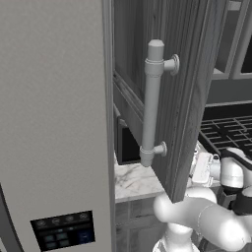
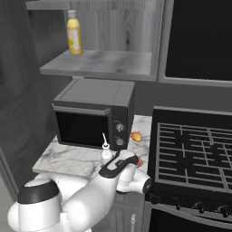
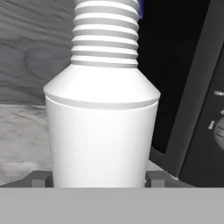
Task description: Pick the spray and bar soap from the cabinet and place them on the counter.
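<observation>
At the centre of the hand view, the tool [image 3: 96, 178] grasps the white spray bottle [image 3: 101, 113], a fingertip at each side. In the right base view, the bottle stands low at centre on the marble surface [image 2: 68, 159] before the microwave [image 2: 93, 113], and the bar soap [image 2: 135, 136] lies right of the microwave.

Open cabinet [image 1: 189, 59] door beside the fridge [image 1: 54, 123]

Its pale bar handle [image 1: 152, 103] stands upright; marble counter [image 1: 135, 178] and stovetop [image 1: 229, 133] lie behind.

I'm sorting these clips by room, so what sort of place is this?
A home kitchen, rendered: a black boxy microwave sits on a white marble worktop beside a black grated stovetop, under dark grey wood-grain wall cabinets.
</observation>
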